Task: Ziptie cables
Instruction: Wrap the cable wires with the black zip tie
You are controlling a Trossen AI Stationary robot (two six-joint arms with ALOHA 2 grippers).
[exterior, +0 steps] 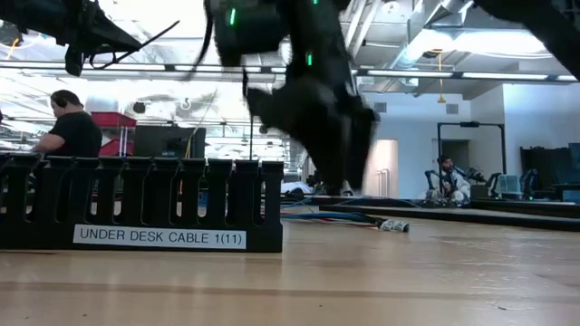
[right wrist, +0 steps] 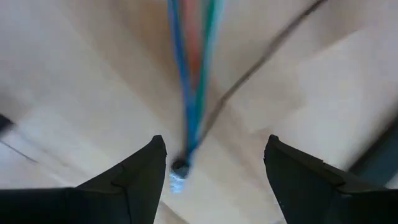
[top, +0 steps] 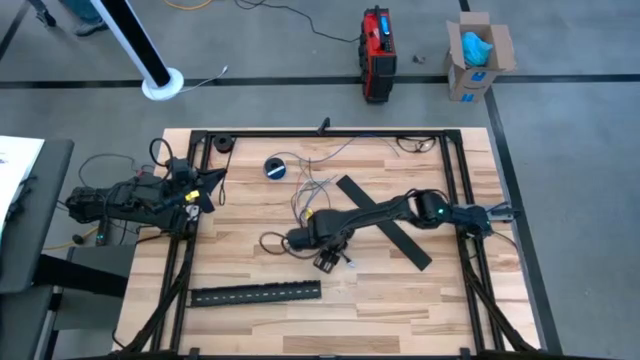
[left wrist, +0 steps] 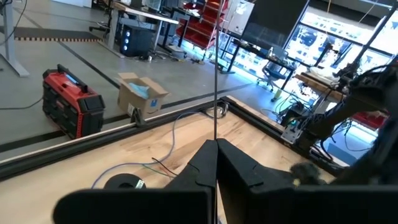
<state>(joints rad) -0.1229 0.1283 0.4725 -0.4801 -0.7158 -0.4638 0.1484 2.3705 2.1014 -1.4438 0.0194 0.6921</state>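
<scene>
- The right gripper (top: 328, 262) hangs low over the tabletop (top: 400, 295) near its centre, jaws spread wide, gripping nothing.
- The cables (top: 315, 185) sprawl at about twelve o'clock from it; a bluish tip (right wrist: 177, 174) lies between the jaws, apparently on the wood.
- The left gripper (top: 212, 183) waits at the nine o'clock edge, jaws closed.

On the table (top: 400, 300), the cables (top: 312, 185) lie spread across the middle toward the far side, with the tape roll (top: 276, 167) just to their left. The right gripper (top: 328, 262) reaches in from the right edge, crossing over a plain strip (top: 385, 220) that lies diagonally, and sits over the cables' near ends. A slotted strip (top: 256, 293) lies nearer the front, left of centre. The left gripper (top: 212, 185) waits at the table's left edge.
</scene>
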